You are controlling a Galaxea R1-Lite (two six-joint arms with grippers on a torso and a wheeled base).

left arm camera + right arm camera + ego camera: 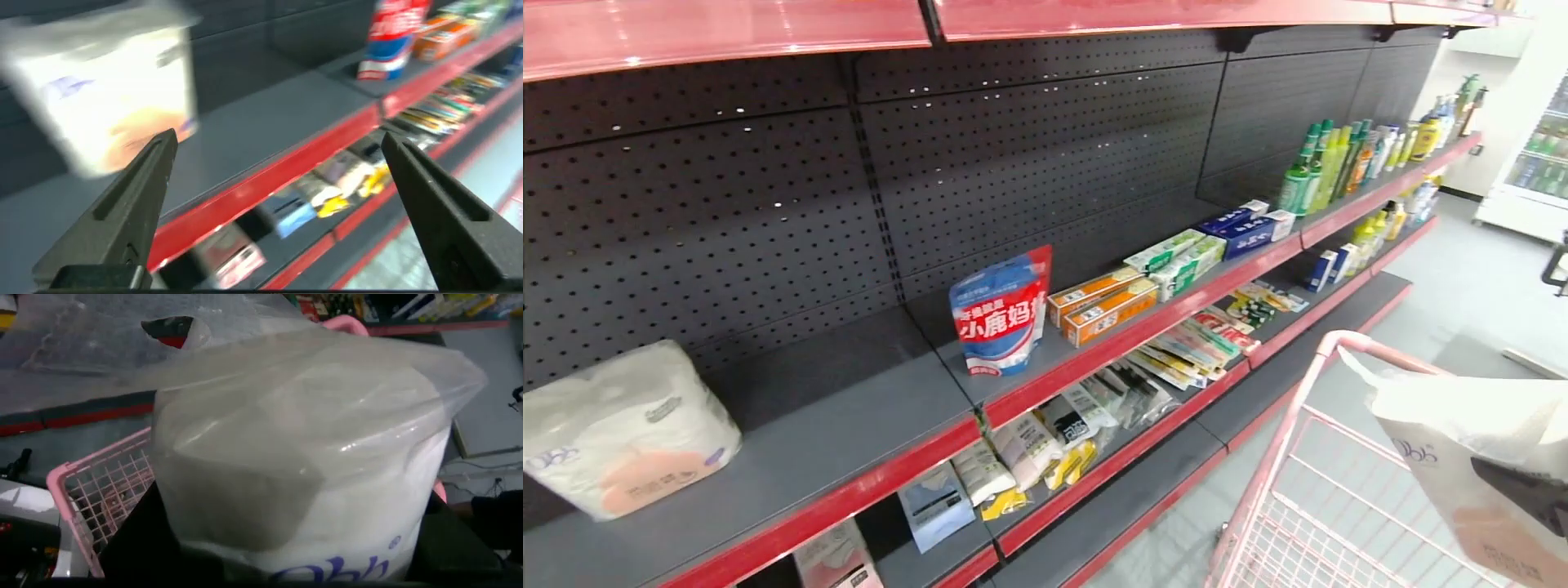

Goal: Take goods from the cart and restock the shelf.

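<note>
Black pegboard (1045,147) backs a long run of red-edged store shelving, with grey floor (1462,278) at the right of the head view. On the middle shelf (849,425), at the lower left of the frame, the shelved tissue pack (621,425) sits upright with a gap behind it. Farther along, near the centre, stands a blue and red pouch (1001,310), with orange boxes (1103,306) just beside it and green-and-white boxes (1176,261) after those. Bottles (1331,159) line the shelf toward the upper right. Flat packets (1045,441) lie on the shelf below.

A pink wire cart (1327,339) fills the lower right corner. Above it hangs the carried tissue pack (1462,441), wrapped in clear plastic. The right hand (298,539) is clamped on it, a dark finger pressed to each side. The left hand (278,139) faces the shelf front with its two fingers wide apart and nothing between them. The shelved tissue pack lies beyond one finger.
</note>
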